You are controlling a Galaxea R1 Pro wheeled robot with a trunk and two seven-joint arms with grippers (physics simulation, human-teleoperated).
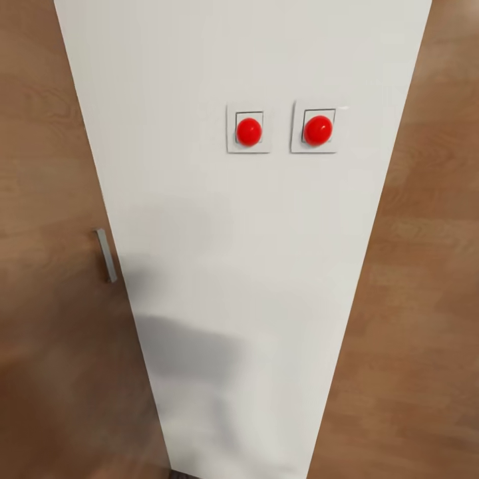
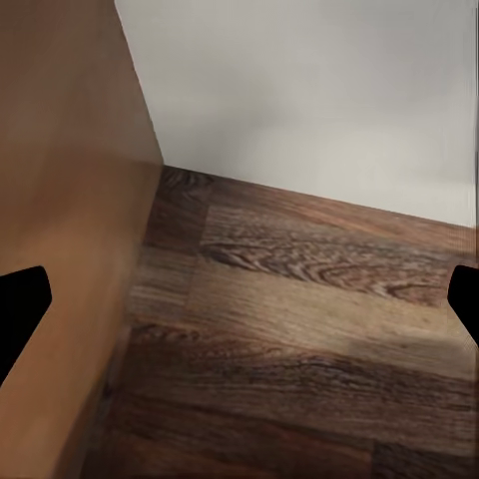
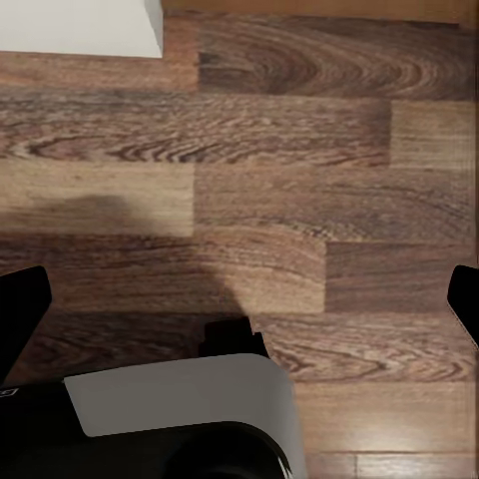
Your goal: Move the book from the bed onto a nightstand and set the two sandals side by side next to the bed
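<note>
1. L gripper (image 2: 239,299): dark fingertips sit at the two side edges of the left wrist view w/ a wide gap between, so the jaws are spread; nothing held; it points down at the wood floor (image 2: 299,329), prob. just carried idle while the robot is in transit.
2. R gripper (image 3: 239,299): same story; tips far apart at the frame edges, spread, empty; below it the floor planks and the robot's own base (image 3: 180,409), grey-white shell over black; arm looks tucked close to the body, a sensible pose for driving.
3. Just beside the L gripper: a brown door panel (image 2: 60,230) meets a white wall (image 2: 319,90) at a corner; so the robot stands very near both.
4. Head view: that wall (image 1: 239,266) runs straight ahead, close up; two square switch plates w/ red round buttons, one (image 1: 249,131) left of the other (image 1: 318,130), side by side, apart.
5. Left of the wall: door w/ a small grey handle (image 1: 106,255); right of it another brown wood surface, blurred.
6. Book, bed, nightstand, sandals: not to be seen here; my guess is the robot is at a wall end near a doorway, so the task proper isn't started and it must first steer round the wall.
</note>
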